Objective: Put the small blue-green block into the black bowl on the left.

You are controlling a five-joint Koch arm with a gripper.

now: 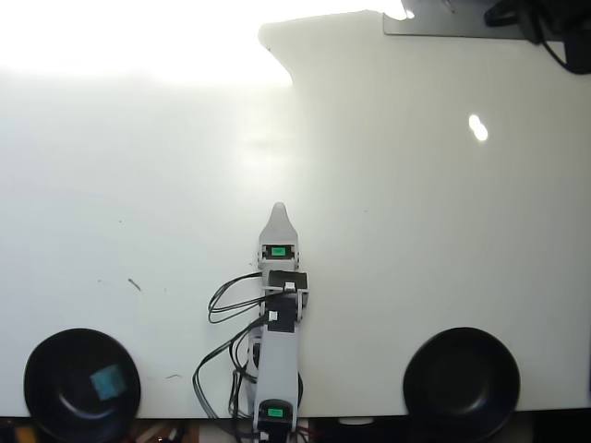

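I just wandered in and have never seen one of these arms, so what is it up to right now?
Seen from overhead, a small robot arm reaches out over a white table. Its gripper holds nothing that can be seen, and only one tip shows, so open or shut cannot be told. A small blue-green block already lies inside the black bowl at the lower left of the view. A second black bowl at the lower right looks empty.
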